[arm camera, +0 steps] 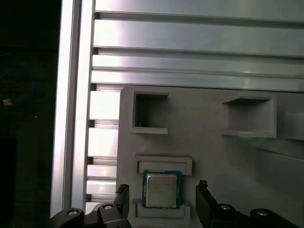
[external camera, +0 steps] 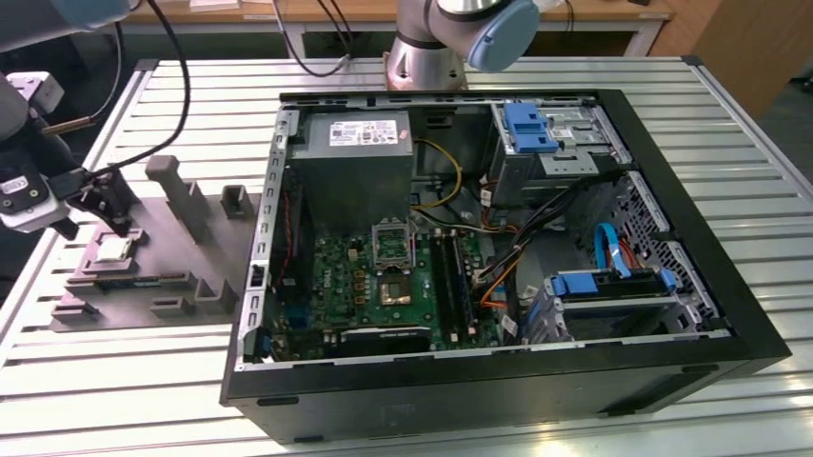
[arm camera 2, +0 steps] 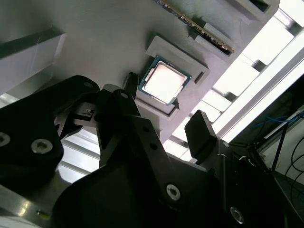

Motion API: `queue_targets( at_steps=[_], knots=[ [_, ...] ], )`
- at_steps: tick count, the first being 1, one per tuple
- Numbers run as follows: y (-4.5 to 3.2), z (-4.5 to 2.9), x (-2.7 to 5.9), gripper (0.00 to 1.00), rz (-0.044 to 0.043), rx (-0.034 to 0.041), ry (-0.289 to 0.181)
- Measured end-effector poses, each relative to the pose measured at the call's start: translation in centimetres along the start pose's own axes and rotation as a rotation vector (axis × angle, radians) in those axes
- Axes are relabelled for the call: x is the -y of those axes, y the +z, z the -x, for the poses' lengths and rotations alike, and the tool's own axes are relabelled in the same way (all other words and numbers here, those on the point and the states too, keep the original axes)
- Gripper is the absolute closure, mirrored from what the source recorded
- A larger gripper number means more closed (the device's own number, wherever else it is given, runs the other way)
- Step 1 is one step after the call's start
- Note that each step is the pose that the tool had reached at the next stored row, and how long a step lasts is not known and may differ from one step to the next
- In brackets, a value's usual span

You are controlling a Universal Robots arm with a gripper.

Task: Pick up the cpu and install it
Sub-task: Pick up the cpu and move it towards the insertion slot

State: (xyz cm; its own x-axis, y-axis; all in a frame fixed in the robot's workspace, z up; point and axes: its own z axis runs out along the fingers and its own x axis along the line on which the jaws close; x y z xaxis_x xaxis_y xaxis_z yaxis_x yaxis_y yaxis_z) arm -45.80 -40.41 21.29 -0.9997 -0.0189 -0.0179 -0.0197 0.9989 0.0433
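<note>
The cpu (external camera: pixel 117 250) is a small silvery square chip lying flat in a pocket of the grey moulded tray (external camera: pixel 152 286) at the exterior view's left. My gripper (external camera: pixel 91 227) hangs just above it, open. In both wrist views the two black fingers stand one on each side of the cpu (arm camera 2: pixel 164 80) (arm camera: pixel 161 189), apart from it, with nothing held between them (arm camera 2: pixel 166 105) (arm camera: pixel 163 199). The motherboard socket (external camera: pixel 388 284) sits inside the open computer case (external camera: pixel 508 381), its silver frame lifted.
The tray has upright posts (external camera: pixel 178 195) and other pockets (arm camera: pixel 149 114) around the cpu. The case holds a grey power supply (external camera: pixel 356 167), cables and blue drive bays (external camera: pixel 610 286). Everything rests on a slatted aluminium table (external camera: pixel 128 390).
</note>
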Motion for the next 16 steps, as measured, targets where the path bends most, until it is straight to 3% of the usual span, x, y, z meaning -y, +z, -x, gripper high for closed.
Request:
queue_targets(
  at_steps=[11,16],
  knots=[
    [1.79,-0.03,0.08,0.34,0.0000,0.0001,0.000],
    [2.02,-0.04,0.09,0.34,-0.0001,-0.0002,0.000]
  ],
)
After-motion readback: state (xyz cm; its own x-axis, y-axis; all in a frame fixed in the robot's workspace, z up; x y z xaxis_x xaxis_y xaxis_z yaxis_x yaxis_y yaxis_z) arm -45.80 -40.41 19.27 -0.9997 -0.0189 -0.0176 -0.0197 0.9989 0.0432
